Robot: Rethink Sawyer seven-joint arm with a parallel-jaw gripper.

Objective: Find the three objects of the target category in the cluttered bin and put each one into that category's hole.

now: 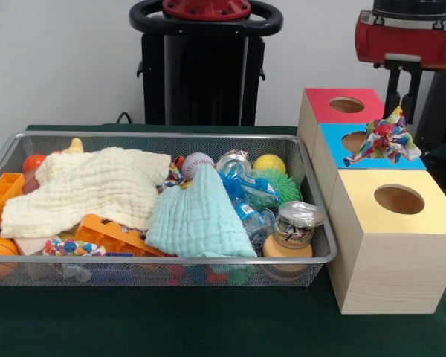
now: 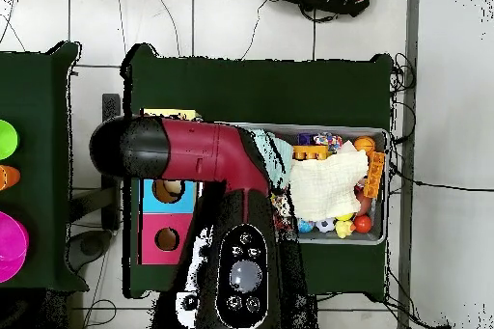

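The wire mesh bin [image 1: 156,134] sits on the green table, full of clutter; it also shows in the overhead view [image 2: 386,186]. One multicoloured crumpled cloth hangs from my gripper above the blue top panel [image 1: 333,149], right beside and partly over its hole [image 1: 354,141]. My gripper [image 1: 405,104] holds this cloth between its two black fingers. A second such cloth [image 1: 73,247] lies at the bin's front left, and another one [image 1: 171,178] peeks out between the cream and teal cloths. In the overhead view my arm [image 2: 207,151] covers the gripper.
A red-topped box [image 1: 342,104] stands behind the blue one and a yellow-topped box [image 1: 394,204] in front. The bin holds a cream cloth [image 1: 89,186], a teal cloth [image 1: 197,219], orange plastic pieces [image 1: 111,234], a baseball [image 1: 197,163], a spiky green ball [image 1: 281,184] and a jar [image 1: 293,227].
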